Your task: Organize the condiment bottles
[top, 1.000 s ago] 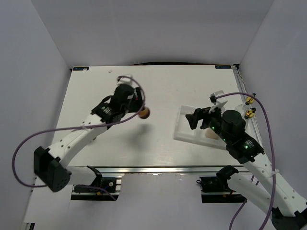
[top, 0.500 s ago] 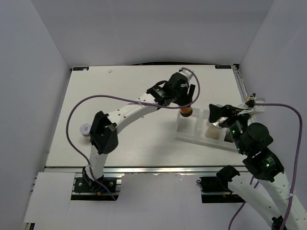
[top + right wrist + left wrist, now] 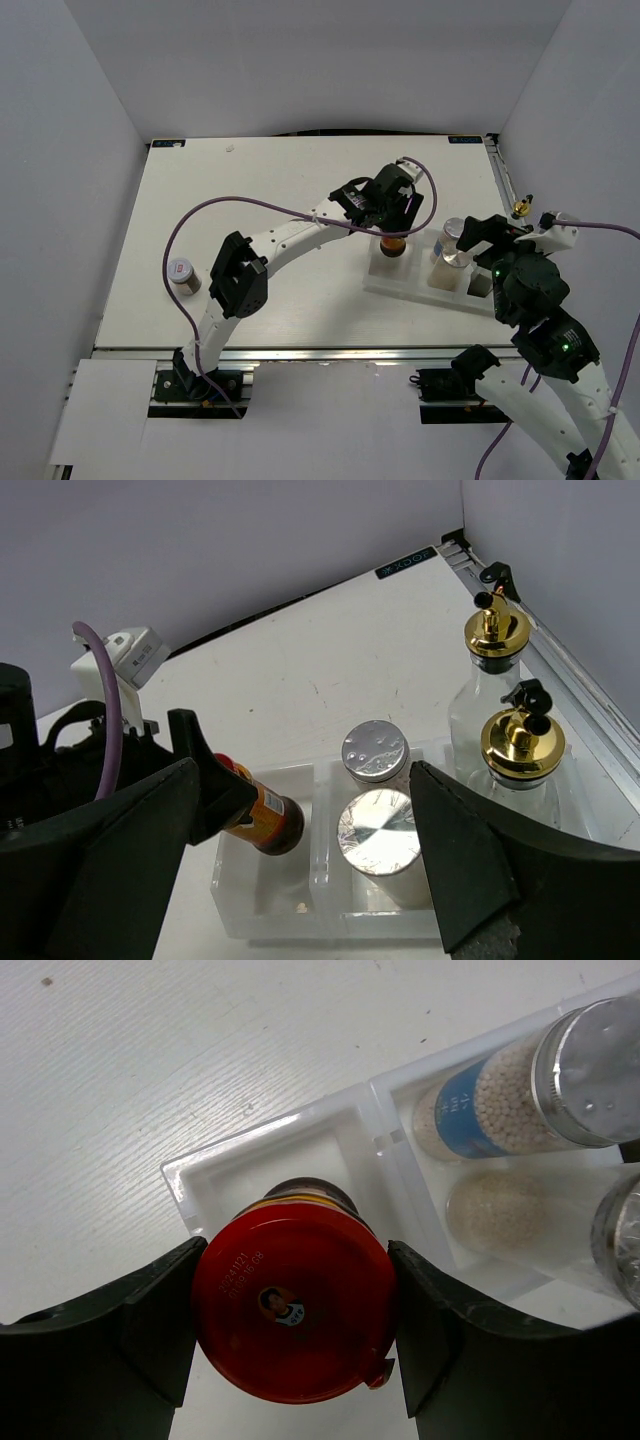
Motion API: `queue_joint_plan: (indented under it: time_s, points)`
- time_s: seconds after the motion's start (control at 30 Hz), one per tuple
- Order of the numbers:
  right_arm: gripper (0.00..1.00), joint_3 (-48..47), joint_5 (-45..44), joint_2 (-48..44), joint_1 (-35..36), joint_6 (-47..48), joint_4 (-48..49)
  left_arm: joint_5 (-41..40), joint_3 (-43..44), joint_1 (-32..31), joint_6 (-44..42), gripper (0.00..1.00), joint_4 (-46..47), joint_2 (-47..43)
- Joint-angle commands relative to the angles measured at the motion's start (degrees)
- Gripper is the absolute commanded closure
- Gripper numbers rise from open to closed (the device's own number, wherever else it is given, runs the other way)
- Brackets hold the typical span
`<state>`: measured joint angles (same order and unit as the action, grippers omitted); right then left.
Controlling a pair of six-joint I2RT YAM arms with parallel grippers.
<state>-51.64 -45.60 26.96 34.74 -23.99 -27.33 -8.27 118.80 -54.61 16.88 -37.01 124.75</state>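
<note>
The red-lidded brown jar (image 3: 293, 1312) is clamped at its lid by the left gripper (image 3: 392, 230) and is held in the leftmost compartment of the white tray (image 3: 405, 287), which lies near the right edge of the table (image 3: 280, 200). Whether its base rests on the tray floor cannot be told. Two silver-lidded shakers (image 3: 374, 750) are stood in the next compartment. The right gripper (image 3: 300, 855) is spread wide and empty above the tray. Two gold-stoppered bottles (image 3: 497, 630) are seen along the right edge, and the tiny grey-lidded jar (image 3: 181, 272) is seen near the left edge.

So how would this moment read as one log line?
left gripper: shut on red-lidded jar | jar: at white tray, end compartment | right gripper: open, empty | shakers: two in next compartment
</note>
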Motion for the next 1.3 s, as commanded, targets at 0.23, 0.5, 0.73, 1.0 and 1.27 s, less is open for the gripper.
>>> queue_joint_plan:
  time_s: [0.23, 0.5, 0.73, 1.0, 1.27]
  points:
    - [0.11, 0.8, -1.1, -0.2, 0.2, 0.8, 2.9, -3.5, 0.4, 0.1, -1.9, 0.85, 9.1, -1.1]
    - [0.11, 1.1, -1.2, -0.8, 0.2, 1.0, 2.6, -4.5, -0.2, 0.1, -1.9, 0.57, 12.2, 0.4]
    - [0.11, 1.1, -0.5, -0.1, 0.2, 1.4, 2.2, -4.9, 0.4, 0.1, -1.5, 0.33, 12.1, 1.5]
    - [0.1, 1.5, 0.0, -1.1, 0.1, 1.4, 2.4, -2.8, 0.8, 0.1, -1.4, 0.02, 11.0, 0.1]
    - [0.11, 2.6, 4.9, -0.5, 0.1, 5.6, 6.2, -6.3, 3.3, 0.2, -2.4, 0.02, 5.0, -7.2]
